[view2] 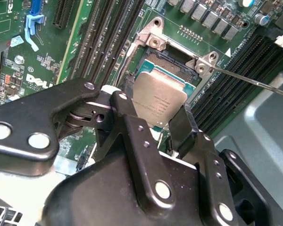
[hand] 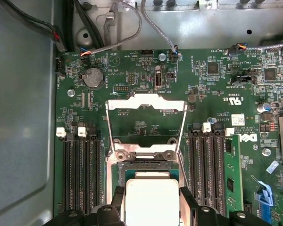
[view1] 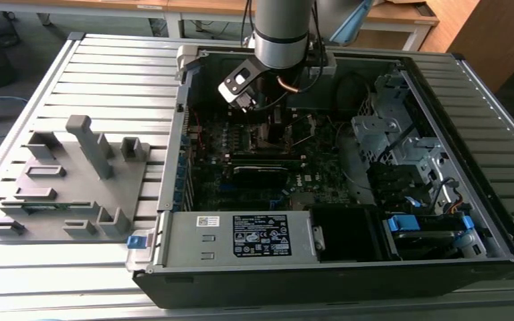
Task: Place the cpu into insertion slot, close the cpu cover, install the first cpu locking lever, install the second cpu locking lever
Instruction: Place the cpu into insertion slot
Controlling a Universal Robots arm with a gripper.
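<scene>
The gripper (view2: 155,112), its two fingers closed on opposite edges of the cpu (view2: 159,99), holds the chip over the insertion slot (view2: 169,60) near the middle of the motherboard (hand: 132,75). The cpu cover (hand: 146,101) is swung fully open and one locking lever (view2: 254,83) is raised clear. Part of the slot's contact field shows uncovered beyond the chip, which appears offset and slightly tilted, and contact cannot be told; lowered or released so, a corner could ride the rim and bend contacts.
</scene>
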